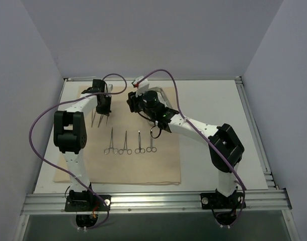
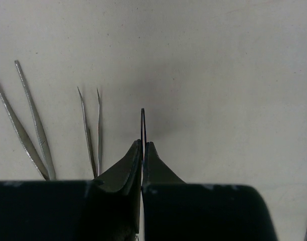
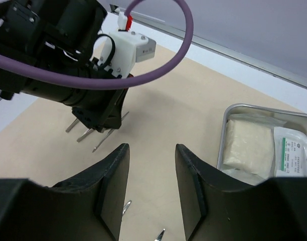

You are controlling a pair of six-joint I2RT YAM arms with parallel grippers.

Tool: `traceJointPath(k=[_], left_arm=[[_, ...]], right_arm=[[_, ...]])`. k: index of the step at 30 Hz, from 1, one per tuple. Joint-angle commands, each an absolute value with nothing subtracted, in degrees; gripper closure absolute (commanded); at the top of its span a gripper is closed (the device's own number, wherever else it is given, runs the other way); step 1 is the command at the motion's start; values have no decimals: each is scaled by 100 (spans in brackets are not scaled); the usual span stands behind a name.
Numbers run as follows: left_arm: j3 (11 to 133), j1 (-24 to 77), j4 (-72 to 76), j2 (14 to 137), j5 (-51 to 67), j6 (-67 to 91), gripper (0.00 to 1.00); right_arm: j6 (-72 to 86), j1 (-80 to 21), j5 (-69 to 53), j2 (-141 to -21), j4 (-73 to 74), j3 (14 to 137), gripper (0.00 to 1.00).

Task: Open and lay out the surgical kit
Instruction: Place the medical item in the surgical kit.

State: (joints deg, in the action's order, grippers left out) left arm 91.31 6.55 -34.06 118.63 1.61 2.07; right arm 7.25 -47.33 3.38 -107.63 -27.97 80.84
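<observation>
Over the beige cloth wrap (image 1: 143,170), left fingers (image 2: 124,170) point down pinching thin tweezers (image 2: 143,125); right fingers (image 3: 113,186) hover half parted, empty

Your white-and-black left arm (image 1: 75,160) is rising from its base at the near left, bending at the elbow and reaching forward and to the right. Its black left gripper (image 1: 103,104) is pointing down. Its jaws are pressing together on thin dark metal tweezers (image 2: 143,123), whose tip is sticking out past the fingertips. Your white-and-black right arm (image 1: 193,128) is leaning up from its base at the near right, folding at the elbow and stretching far left toward the middle. Its black right gripper (image 3: 152,150) is standing with jaws apart, holding nothing, and is facing the left gripper from close by.
</observation>
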Motion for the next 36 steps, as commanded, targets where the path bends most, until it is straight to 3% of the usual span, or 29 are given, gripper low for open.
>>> traceJointPath(k=[1, 17, 19, 23, 26, 36], left_arm=[[9193, 633, -3226, 11988, 325, 97, 98], [9325, 562, -3296, 12261, 281, 27, 98], [9343, 571, -3331, 12261, 281, 26, 94], [9343, 562, -3366, 12217, 308, 70, 69], [9334, 562, -3357, 12164, 343, 123, 62], [9457, 562, -3498, 12006, 430, 149, 61]], right_arm=[[677, -4650, -158, -10371, -2909, 8016, 63], [686, -4579, -193, -10389, -2848, 8086, 61], [694, -4579, -211, -10397, -2848, 8095, 60], [694, -4570, -229, -10406, -2804, 8130, 59], [694, -4562, -229, -10424, -2769, 8156, 58], [729, -4448, -176, -10371, -2646, 8165, 59]])
